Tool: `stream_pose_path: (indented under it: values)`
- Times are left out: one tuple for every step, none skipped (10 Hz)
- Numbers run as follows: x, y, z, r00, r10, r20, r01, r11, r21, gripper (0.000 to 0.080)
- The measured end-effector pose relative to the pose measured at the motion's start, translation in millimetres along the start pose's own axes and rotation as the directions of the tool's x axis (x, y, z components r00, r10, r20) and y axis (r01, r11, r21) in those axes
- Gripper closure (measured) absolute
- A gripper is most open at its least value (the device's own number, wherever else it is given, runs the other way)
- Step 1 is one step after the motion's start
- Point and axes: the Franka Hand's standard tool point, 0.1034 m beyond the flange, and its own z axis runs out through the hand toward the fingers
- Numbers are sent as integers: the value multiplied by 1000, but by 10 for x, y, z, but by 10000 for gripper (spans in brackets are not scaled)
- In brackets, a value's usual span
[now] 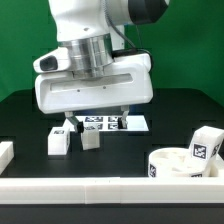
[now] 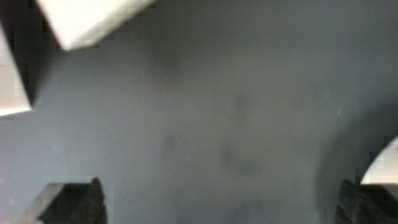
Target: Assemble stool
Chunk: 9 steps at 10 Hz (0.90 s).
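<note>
Matte black table, blocky white legs, thick round seat, claw spread wide

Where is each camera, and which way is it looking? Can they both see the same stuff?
Exterior view: sits off the arm, outside the white rail, looking slightly down across the black table at the seat, legs and open tool; the arm's lower end shows.
Wrist view: sits on the wrist, looking down at the black table past the tool; only its dark fingertips show.
Shared: the black table and tool; the wrist view's blurry white pieces can't be matched.
</note>
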Motion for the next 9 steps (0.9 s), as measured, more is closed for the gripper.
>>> stream_pose_path:
  values:
    - [25, -21, -78, 996, -59, 67, 60, 998, -23, 150]
    - [48, -18, -104, 992, -93, 88, 96, 995, -27, 150]
    - [-31, -26, -104, 978, -122, 167, 125, 992, -9, 150]
    - [-57, -60, -96, 961, -111, 254, 113, 994, 9, 150]
    - [-71, -96, -85, 932, -115, 345, 112, 993, 30, 150]
    - [-17, -110, -61, 921, -118, 372, 113, 993, 35, 150]
    - [-73, -105, -67, 901, -96, 422, 102, 995, 8, 150]
    - [-99, -86, -93, 889, -85, 451, 131, 989, -72, 150]
    - [-176, -90, -112, 848, -102, 520, 163, 984, -73, 150]
